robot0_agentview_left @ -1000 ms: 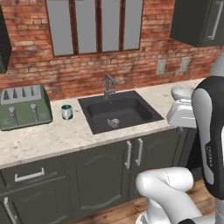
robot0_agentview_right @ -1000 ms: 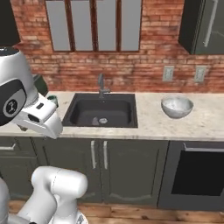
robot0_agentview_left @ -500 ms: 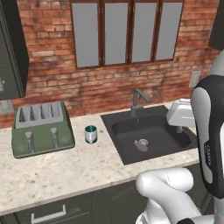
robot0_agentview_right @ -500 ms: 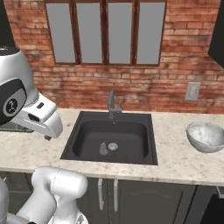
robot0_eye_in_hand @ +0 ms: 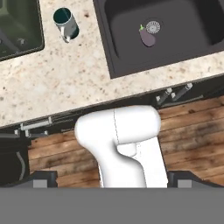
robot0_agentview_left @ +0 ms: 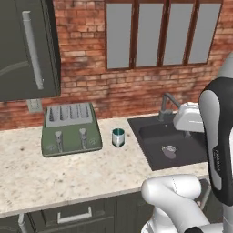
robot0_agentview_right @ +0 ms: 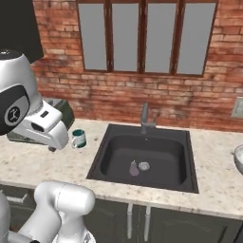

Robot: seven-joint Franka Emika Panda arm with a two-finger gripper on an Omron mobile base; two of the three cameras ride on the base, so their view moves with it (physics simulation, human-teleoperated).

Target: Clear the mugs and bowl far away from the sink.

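Observation:
A white mug with a teal lining [robot0_agentview_left: 118,137] stands on the counter between the toaster and the sink [robot0_agentview_left: 169,144]; it also shows as the mug [robot0_agentview_right: 79,138] and the mug [robot0_eye_in_hand: 65,22]. The pale bowl [robot0_agentview_right: 238,159] peeks in at the right edge, on the counter right of the sink [robot0_agentview_right: 144,156]. My gripper [robot0_eye_in_hand: 112,178] is open, its fingertips [robot0_eye_in_hand: 43,177] far apart with nothing between them. It hangs high above the counter's front edge, well clear of the mug. The hand [robot0_agentview_right: 45,126] is well above the toaster.
A green toaster [robot0_agentview_left: 70,129] sits left of the mug. A small aubergine [robot0_eye_in_hand: 148,38] lies by the drain in the sink [robot0_eye_in_hand: 162,30]. The grey tap [robot0_agentview_right: 146,118] rises behind the basin. A dark wall cabinet [robot0_agentview_left: 27,45] hangs at upper left.
The base has driven left and closer, so the whole scene has shifted right in both base views; the bowl has slid to the frame edge. The arm keeps its pose, jaws open.

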